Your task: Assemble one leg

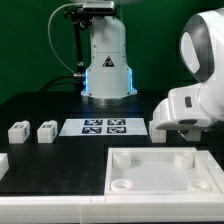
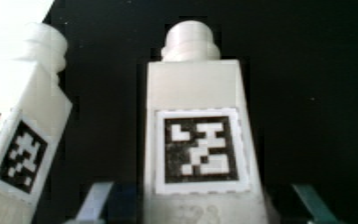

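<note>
In the wrist view a white leg [image 2: 197, 110] with a black-and-white marker tag and a round peg at one end lies on the black table between my fingers. My gripper [image 2: 208, 197] is closed on the leg: one finger [image 2: 108, 200] and the other [image 2: 318, 202] hold it from either side. A second tagged leg [image 2: 30, 120] lies beside it, outside the jaws. In the exterior view my gripper [image 1: 168, 126] is low over the table at the right, just behind the tray, and it hides the leg between my fingers.
The large white tray [image 1: 160, 182] with round corner sockets lies at the front. Two more small legs [image 1: 18, 131] [image 1: 47, 131] stand at the exterior view's left. The marker board [image 1: 105, 126] lies mid-table. The robot base [image 1: 105, 70] stands behind it.
</note>
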Motion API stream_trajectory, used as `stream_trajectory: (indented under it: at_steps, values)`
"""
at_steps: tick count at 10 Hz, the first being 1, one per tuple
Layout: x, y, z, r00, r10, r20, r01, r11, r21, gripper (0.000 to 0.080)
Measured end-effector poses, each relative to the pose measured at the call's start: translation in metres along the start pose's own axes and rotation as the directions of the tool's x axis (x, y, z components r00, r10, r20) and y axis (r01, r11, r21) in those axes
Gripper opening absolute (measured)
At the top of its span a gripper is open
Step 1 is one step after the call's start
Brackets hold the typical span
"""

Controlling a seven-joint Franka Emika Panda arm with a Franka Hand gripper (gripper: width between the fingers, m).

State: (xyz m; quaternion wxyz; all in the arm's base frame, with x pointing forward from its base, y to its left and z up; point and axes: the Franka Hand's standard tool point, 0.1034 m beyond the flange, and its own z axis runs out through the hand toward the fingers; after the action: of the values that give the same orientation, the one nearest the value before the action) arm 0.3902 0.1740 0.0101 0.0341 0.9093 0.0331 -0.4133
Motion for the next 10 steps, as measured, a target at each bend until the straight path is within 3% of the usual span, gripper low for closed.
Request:
stream_trajectory:
  at_steps: [2, 4, 5, 6, 8, 9, 10]
  values:
    - [-0.003, 0.027, -0.064, 0.998, -0.058, -0.034, 0.059, 0.998, 0.019, 0.0291]
    - [-0.026, 0.041, -0.113, 0.995, -0.046, -0.085, 0.049, 0.998, 0.026, 0.0291]
    - [-0.035, 0.041, -0.123, 0.994, -0.045, -0.096, 0.048, 0.999, 0.024, 0.0291]
    - [-0.020, 0.038, -0.125, 0.977, -0.042, -0.211, 0.051, 0.998, 0.034, 0.0291]
    - [-0.019, 0.041, -0.130, 0.930, -0.045, -0.365, 0.064, 0.997, 0.039, 0.0292]
    - [0.001, 0.054, -0.152, 0.877, -0.097, -0.471, 0.123, 0.992, 0.025, 0.0292]
    - [0.005, 0.074, -0.186, 0.825, -0.112, -0.554, 0.144, 0.990, 0.013, 0.0292]
